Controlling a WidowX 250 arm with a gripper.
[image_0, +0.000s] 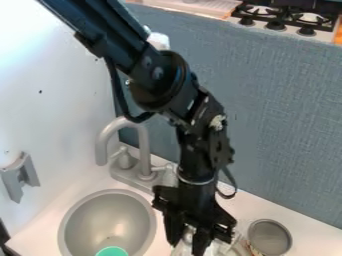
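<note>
Low in the camera view, right of centre, the black gripper (189, 239) hangs down over the white counter, just right of the sink. Silvery and pale items (220, 248) lie under and around it, partly hidden behind it; whether it touches any of them I cannot tell. A round grey metal cup or pot (270, 237) stands a short way to its right. Over to the left is the round grey sink basin (108, 220), with a green round object (112, 251) at its near edge, cut off by the view's bottom.
A grey faucet (142, 145) rises behind the sink, close to the arm's left side. A white wall with a grey bracket (20, 176) bounds the left, and a blue-grey panel (280, 115) stands along the back. Beyond it is a stove (284, 19).
</note>
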